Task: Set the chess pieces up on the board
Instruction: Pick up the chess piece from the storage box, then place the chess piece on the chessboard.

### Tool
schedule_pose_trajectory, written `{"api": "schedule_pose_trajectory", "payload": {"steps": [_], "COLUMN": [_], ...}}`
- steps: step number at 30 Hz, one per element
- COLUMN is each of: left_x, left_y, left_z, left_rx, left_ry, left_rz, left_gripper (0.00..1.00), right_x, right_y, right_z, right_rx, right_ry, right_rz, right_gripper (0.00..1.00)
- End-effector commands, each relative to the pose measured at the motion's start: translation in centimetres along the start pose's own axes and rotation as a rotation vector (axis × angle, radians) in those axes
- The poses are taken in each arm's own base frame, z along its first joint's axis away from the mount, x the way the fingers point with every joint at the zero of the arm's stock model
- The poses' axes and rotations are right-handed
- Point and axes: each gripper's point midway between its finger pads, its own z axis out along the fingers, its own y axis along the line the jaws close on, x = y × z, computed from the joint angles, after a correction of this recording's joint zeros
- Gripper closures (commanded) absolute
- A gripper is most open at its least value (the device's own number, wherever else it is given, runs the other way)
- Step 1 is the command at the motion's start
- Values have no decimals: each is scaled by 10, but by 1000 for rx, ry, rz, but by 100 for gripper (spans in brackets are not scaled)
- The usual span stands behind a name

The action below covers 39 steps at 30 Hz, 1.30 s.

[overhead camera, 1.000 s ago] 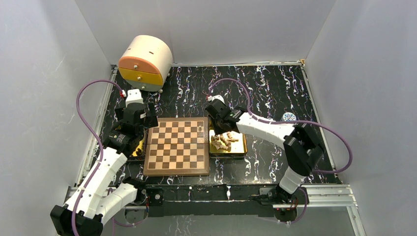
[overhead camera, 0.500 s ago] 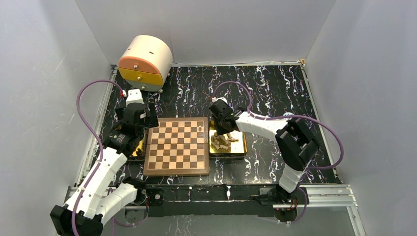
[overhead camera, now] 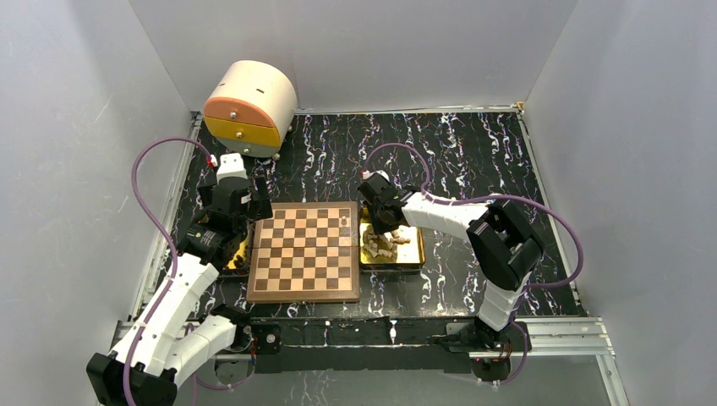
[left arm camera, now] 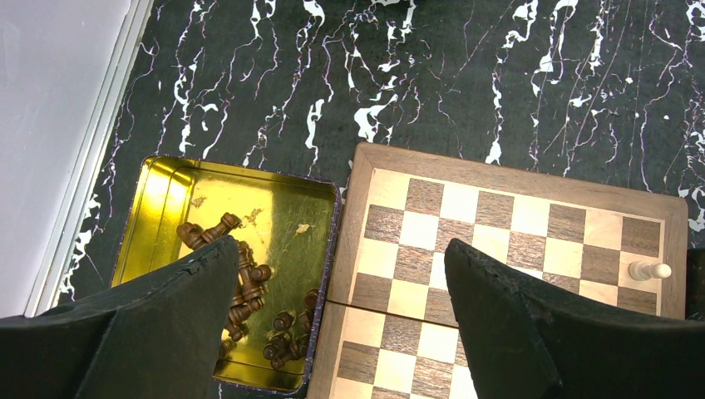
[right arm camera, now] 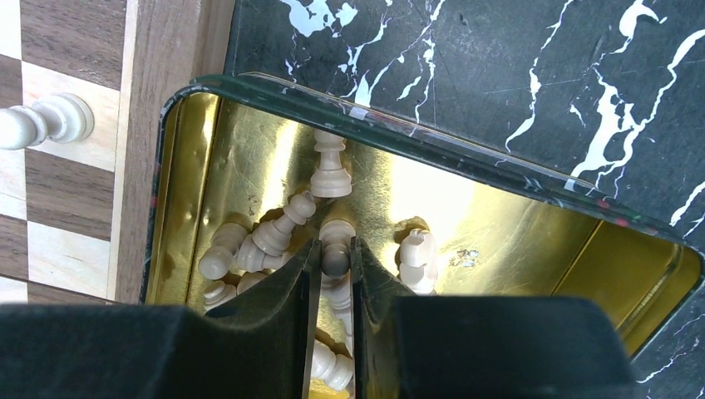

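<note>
The board (overhead camera: 304, 293) lies in the middle, with one light chess piece (overhead camera: 345, 221) standing near its right edge. The other light chess pieces (right arm camera: 278, 231) lie heaped in a gold tray (right arm camera: 499, 176) to the right of the board. My right gripper (right arm camera: 335, 249) is down in this tray, shut on one light chess piece (right arm camera: 335, 259). My left gripper (left arm camera: 341, 249) is open and empty, held above the board's left edge (left arm camera: 515, 208) and a second gold tray (left arm camera: 166, 199) of dark brown pieces (left arm camera: 249, 283). The lone light piece also shows in the left wrist view (left arm camera: 648, 270).
A cream drawer unit with orange and yellow fronts (overhead camera: 249, 106) stands at the back left. A small round blue and white object (overhead camera: 497, 200) lies on the black marbled table right of the tray. Grey walls close in the table on three sides.
My right gripper has come down into the tray of light pieces, and its elbow has swung left. The left arm has not moved.
</note>
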Motion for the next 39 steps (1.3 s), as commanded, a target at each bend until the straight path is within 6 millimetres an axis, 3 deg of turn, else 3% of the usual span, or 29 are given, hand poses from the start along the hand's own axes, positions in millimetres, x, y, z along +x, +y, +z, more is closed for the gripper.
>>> {"api": "schedule_pose_trajectory", "payload": {"steps": [1,20,29,39], "left_x": [-19,-17,-19,-22], "left_y": [-1,-5,-5,1], "left_z": [-6,-6,-6,-8], "left_rx": [8,31,31,1], "left_ry": [-57,-52,-57,-72], "left_rz": [-31,-29,-32,-37], "left_gripper": [9,9,9,9], "right_x": [-14,-41,-77,-109], "right_y": [-4,-2,30,71], "right_z": [-13,-55,-79,-71], "right_rx": [22,20,-101,-158], "right_ry": [-35,-62,-135,-157], "right_rz": [8,21,33,-26], "right_gripper": [75,76,77,76]}}
